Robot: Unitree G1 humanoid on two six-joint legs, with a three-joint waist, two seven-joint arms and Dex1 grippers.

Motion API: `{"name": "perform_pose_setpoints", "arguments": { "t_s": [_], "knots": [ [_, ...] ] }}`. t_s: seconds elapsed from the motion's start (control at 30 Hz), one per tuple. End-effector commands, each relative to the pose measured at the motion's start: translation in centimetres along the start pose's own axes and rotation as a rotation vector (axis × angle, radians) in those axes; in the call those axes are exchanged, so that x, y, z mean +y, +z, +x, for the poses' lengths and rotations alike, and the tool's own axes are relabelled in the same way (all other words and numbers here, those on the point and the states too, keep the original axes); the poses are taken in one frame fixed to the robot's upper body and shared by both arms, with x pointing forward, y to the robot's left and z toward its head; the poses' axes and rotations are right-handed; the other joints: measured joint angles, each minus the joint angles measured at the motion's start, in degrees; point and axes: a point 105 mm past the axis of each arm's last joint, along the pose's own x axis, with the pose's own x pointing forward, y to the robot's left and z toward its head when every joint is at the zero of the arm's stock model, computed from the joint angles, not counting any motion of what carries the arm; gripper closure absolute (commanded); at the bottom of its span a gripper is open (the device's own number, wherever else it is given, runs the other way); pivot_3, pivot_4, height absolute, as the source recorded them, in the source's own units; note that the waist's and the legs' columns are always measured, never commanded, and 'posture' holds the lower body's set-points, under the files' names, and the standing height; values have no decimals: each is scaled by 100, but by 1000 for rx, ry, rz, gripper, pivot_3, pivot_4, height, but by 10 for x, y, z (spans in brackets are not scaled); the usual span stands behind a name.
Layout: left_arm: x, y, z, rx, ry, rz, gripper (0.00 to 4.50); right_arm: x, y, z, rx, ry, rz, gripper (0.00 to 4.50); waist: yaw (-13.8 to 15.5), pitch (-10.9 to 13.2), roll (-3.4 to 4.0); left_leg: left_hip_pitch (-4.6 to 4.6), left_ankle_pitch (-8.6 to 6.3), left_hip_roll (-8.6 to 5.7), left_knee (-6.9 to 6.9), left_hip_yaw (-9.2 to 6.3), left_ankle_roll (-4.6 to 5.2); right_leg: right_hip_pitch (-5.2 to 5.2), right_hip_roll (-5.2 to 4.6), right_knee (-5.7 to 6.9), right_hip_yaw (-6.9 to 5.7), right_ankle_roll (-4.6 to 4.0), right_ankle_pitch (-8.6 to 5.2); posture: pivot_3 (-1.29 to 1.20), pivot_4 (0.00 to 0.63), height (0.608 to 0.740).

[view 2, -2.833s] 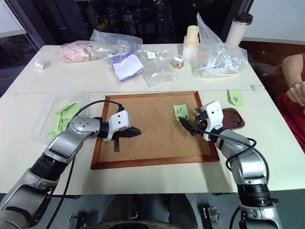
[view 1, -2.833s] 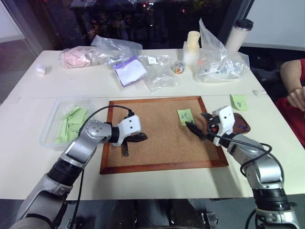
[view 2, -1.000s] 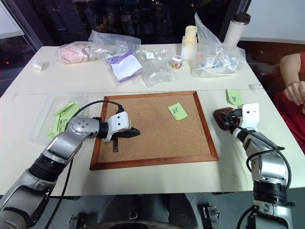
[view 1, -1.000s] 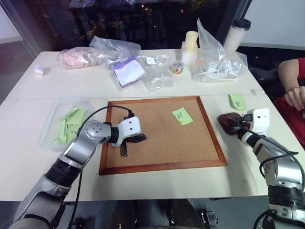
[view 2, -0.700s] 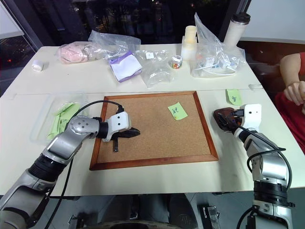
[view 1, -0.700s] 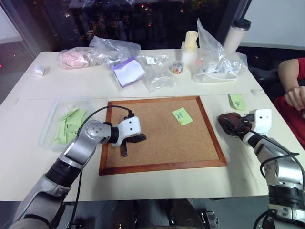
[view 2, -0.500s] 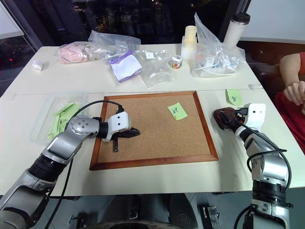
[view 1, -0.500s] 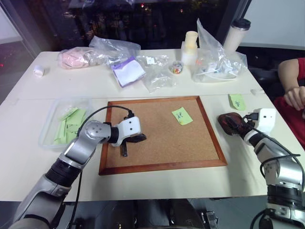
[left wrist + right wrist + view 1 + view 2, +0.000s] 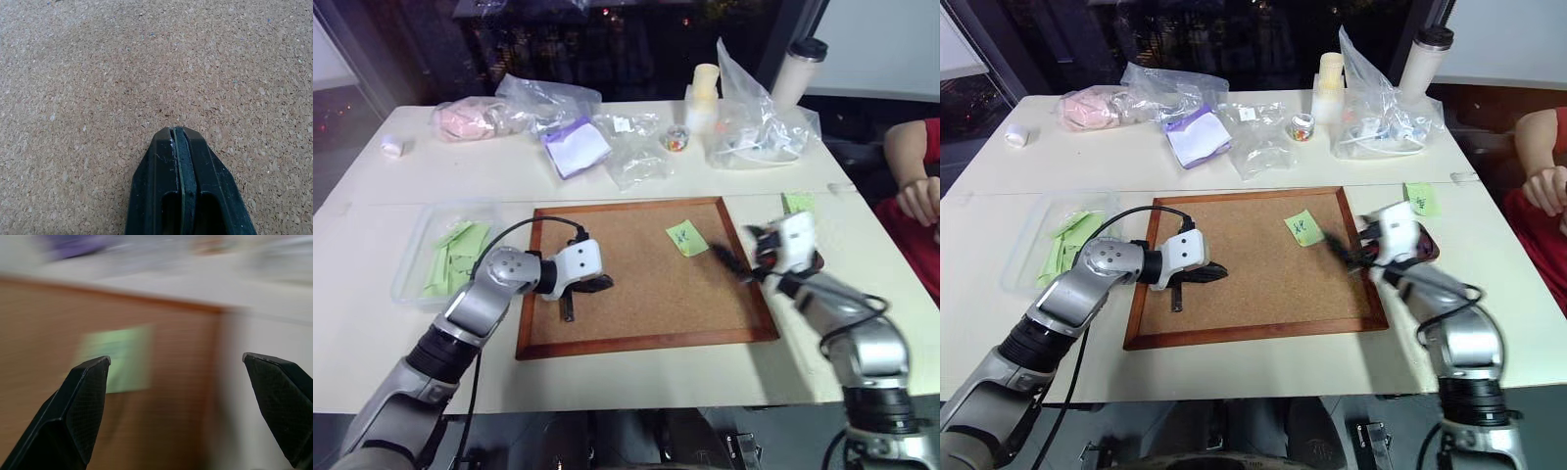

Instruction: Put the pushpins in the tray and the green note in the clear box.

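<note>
The green note (image 9: 686, 237) lies on the corkboard (image 9: 646, 304), near its far right corner. My right gripper (image 9: 732, 259) hovers open over the board's right edge, just right of the note, with nothing between its fingers (image 9: 88, 396); the note (image 9: 120, 357) shows ahead of it in the right wrist view. The tray (image 9: 1427, 250) sits on the table behind that hand, mostly covered by it. Pushpins cannot be made out. The clear box (image 9: 411, 279), left of the board, holds pale-green slips. My left gripper (image 9: 598, 284) rests shut on the cork (image 9: 98, 73), holding nothing.
A second green note (image 9: 799, 203) lies on the table beyond the tray. Clear plastic bags (image 9: 641, 157), a purple pad (image 9: 578, 147), a cream cylinder (image 9: 708, 93) and a tumbler (image 9: 800, 73) line the far side. A person's arm (image 9: 913, 171) is at the right edge.
My right gripper swung left from the tray to the corkboard's right edge and stands wider open. The left arm has not moved.
</note>
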Motion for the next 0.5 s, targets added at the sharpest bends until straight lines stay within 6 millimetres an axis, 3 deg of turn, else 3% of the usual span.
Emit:
{"name": "perform_pose_setpoints", "arguments": {
  "t_s": [0.03,0.23,0.5],
  "knots": [
    [-13,-32,5,113,-39,-72,4500,21,14,13,-77,55,-45,25,8,2,-3,-1,0,0,0,0,0,0,0,-2,0,0,0,0,150,734],
    [-12,-32,5,112,-30,-72,4500,36,3,28,-62,105,-34,25,10,1,-4,-3,-1,0,0,1,2,0,0,-8,-1,0,0,0,150,734],
    [-14,-33,4,113,-23,-75,4500,26,-11,33,-16,80,-37,25,8,1,-4,-3,-1,0,0,1,2,0,0,-8,-1,0,0,0,150,734]
  ]
}}
